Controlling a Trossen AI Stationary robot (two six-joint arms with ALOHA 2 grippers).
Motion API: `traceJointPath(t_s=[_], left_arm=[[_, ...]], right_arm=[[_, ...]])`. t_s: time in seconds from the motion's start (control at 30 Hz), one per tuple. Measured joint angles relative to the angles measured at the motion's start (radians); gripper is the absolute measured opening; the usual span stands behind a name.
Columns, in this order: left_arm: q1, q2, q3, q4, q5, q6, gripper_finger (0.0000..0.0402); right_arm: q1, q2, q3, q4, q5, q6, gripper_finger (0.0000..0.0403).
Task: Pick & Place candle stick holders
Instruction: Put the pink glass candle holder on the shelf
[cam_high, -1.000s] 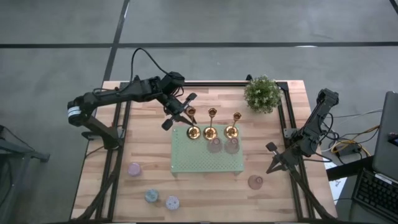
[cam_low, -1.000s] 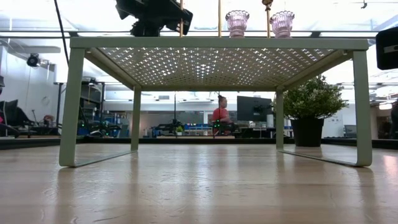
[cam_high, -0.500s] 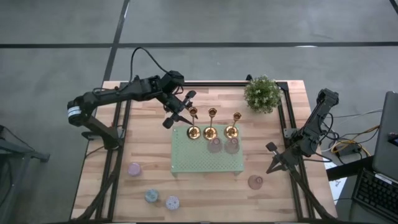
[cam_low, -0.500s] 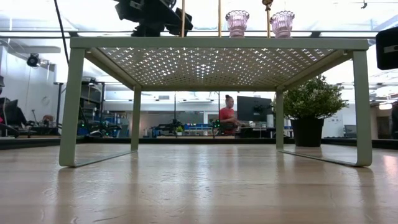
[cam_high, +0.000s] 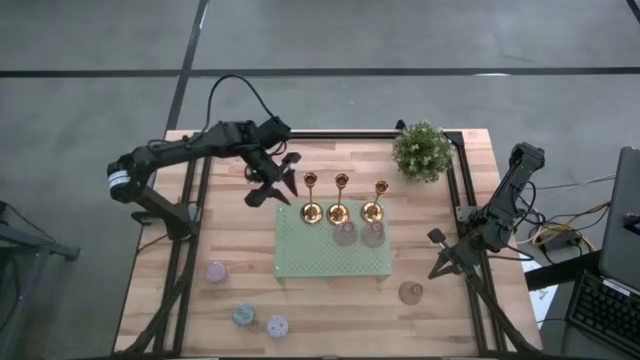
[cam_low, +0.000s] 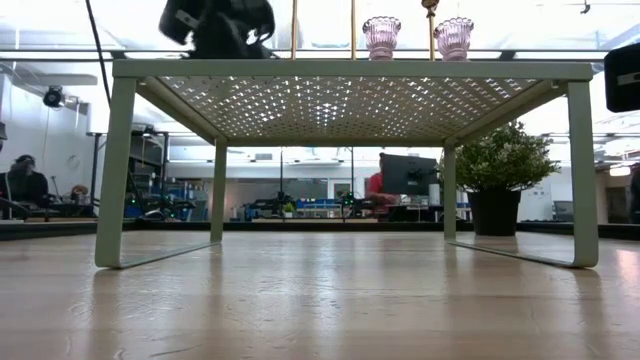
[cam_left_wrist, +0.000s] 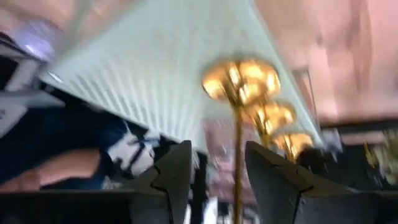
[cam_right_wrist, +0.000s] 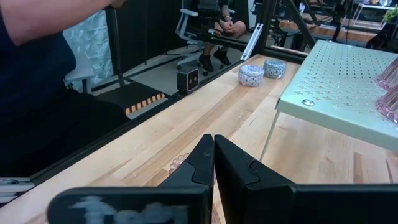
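Observation:
Three slim gold candle stick holders (cam_high: 311, 198) (cam_high: 339, 197) (cam_high: 374, 199) stand upright by their round bases along the far edge of a pale green perforated rack (cam_high: 330, 258). Just in front of them on the rack stand two pink glass holders (cam_high: 345, 234) (cam_high: 372, 234). Several squat holders rest on the table: (cam_high: 216, 271), (cam_high: 243, 315), (cam_high: 277, 325), (cam_high: 410, 292). My left gripper (cam_high: 273, 183) hangs open just left of the leftmost gold holder (cam_left_wrist: 238, 87), apart from it. My right gripper (cam_high: 437, 252) waits shut at the right side of the table.
A potted plant (cam_high: 421, 150) stands at the table's far right corner. Black frame rails (cam_high: 190, 215) run along the left and right sides. The rack's legs (cam_low: 112, 170) lift it well above the wood. A person's sleeve (cam_right_wrist: 37, 74) shows beyond the table's edge.
My left gripper has drawn back from the leftmost gold holder toward the table's left edge, sinking a little and tipping as it went. That holder stays upright on the rack.

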Motion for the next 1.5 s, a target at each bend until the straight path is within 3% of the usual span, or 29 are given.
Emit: traceJointPath(t_s=[0.2,0.4,0.53,0.67,0.87,1.0,1.33,1.5], left_arm=[[0.024,-0.002,0.000,-0.257,-0.128,0.257,0.0154],[0.022,-0.002,0.000,-0.446,-0.236,0.674,0.0154],[-0.005,-0.003,-0.021,-0.456,-0.276,1.011,0.0154],[-0.026,-0.003,-0.053,-0.458,-0.246,1.174,0.0154],[-0.057,-0.057,-0.106,-0.436,-0.257,1.073,0.0154],[-0.130,-0.114,-0.114,-0.416,-0.323,0.997,0.0154],[-0.456,-0.236,-0.114,-0.325,-0.677,0.654,0.0154],[-0.623,-0.234,-0.114,-0.278,-0.893,0.609,0.0154]], right_arm=[[0.000,0.000,0.000,0.000,0.000,0.000,0.0008],[0.000,0.000,0.000,0.000,0.000,0.002,0.0008],[0.000,0.000,0.000,0.000,0.000,0.001,0.0008],[0.000,0.000,0.000,0.000,0.000,0.001,0.0008],[0.000,0.000,0.000,0.000,0.000,0.002,0.0008],[0.000,0.000,0.000,0.000,0.000,0.001,0.0008],[0.000,0.000,0.000,0.000,0.000,0.002,0.0008],[0.000,0.000,0.000,0.000,0.000,0.000,0.0008]])
